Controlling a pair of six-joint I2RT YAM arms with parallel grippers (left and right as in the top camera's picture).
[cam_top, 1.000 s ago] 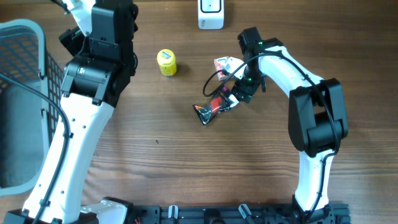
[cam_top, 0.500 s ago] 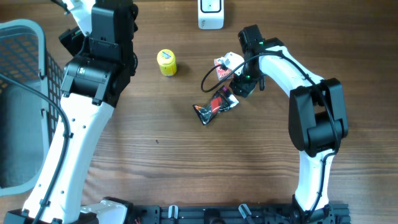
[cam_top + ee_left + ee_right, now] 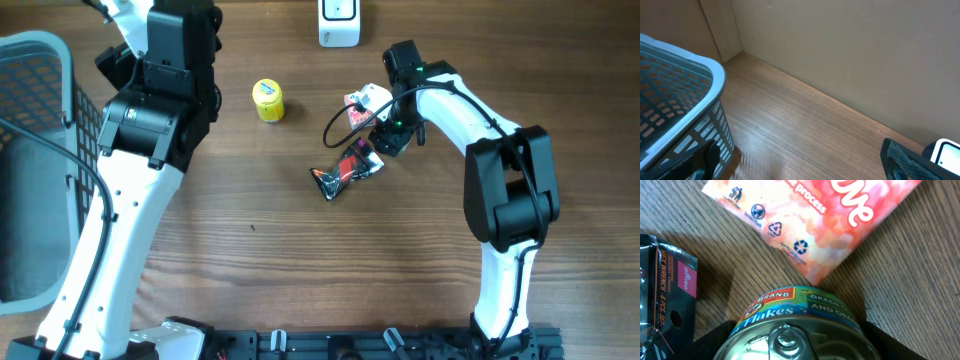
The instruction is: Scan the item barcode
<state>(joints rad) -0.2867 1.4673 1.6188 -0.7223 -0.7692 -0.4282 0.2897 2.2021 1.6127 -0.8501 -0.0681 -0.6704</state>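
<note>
A tin can with a green and blue "Flakes" label and a pull-tab lid fills the bottom of the right wrist view. My right gripper is partly open around it, with a black finger at each side. From overhead, the right gripper is low over the table just right of the pink pouch, and it hides the can. The white scanner stands at the far edge. My left gripper is open and holds nothing, raised near the basket.
A pink snack pouch lies just beyond the can, and a black wrench-set packet is at its left. A yellow jar stands left of them. The grey mesh basket takes up the table's left side.
My right gripper has partly closed around the can and shifted slightly toward the far edge. The left arm has not moved.
</note>
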